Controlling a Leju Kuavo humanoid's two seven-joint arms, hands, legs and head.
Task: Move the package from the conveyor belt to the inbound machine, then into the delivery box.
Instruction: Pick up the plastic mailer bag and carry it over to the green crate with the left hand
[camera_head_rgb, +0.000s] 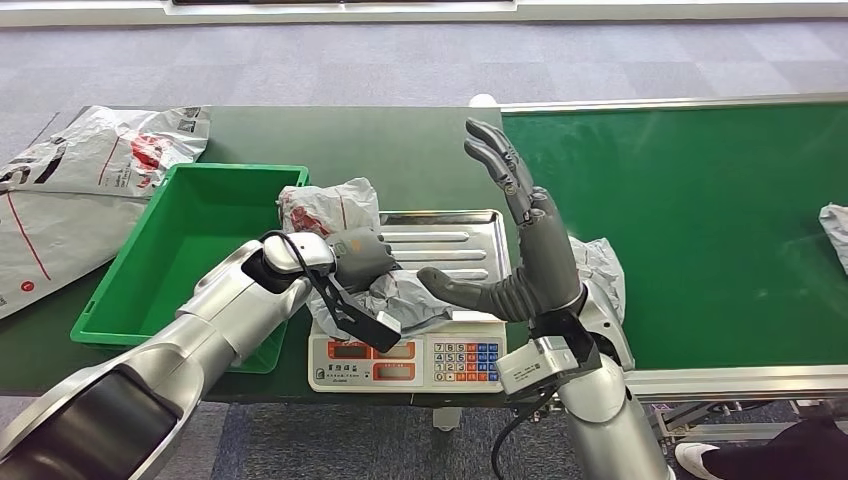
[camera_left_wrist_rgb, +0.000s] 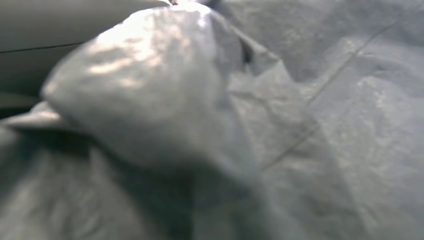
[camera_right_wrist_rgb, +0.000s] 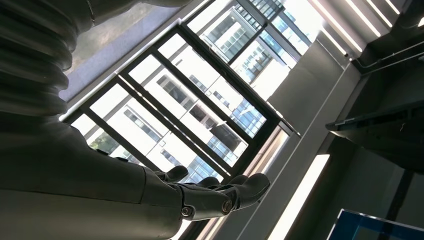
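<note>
Grey carpet floor (camera_head_rgb: 300, 60), perhaps tall windows (camera_right_wrist_rgb: 200, 105)

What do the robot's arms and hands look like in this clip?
Both arms have glossy silver shells with black sections near the joints. The left hand and right hand are dark grey, with segmented fingers. A white camera box with a black cable sits at the right wrist; a black bracket hangs at the left.

A dark green worktop (camera_head_rgb: 420, 150) carries a green bin (camera_head_rgb: 190, 250), a scale (camera_head_rgb: 410, 355) beside it, and a flat grey mailer (camera_head_rgb: 70, 190) at the far left. The belt (camera_head_rgb: 690, 220) alongside bears grey bags (camera_head_rgb: 836, 232).
</note>
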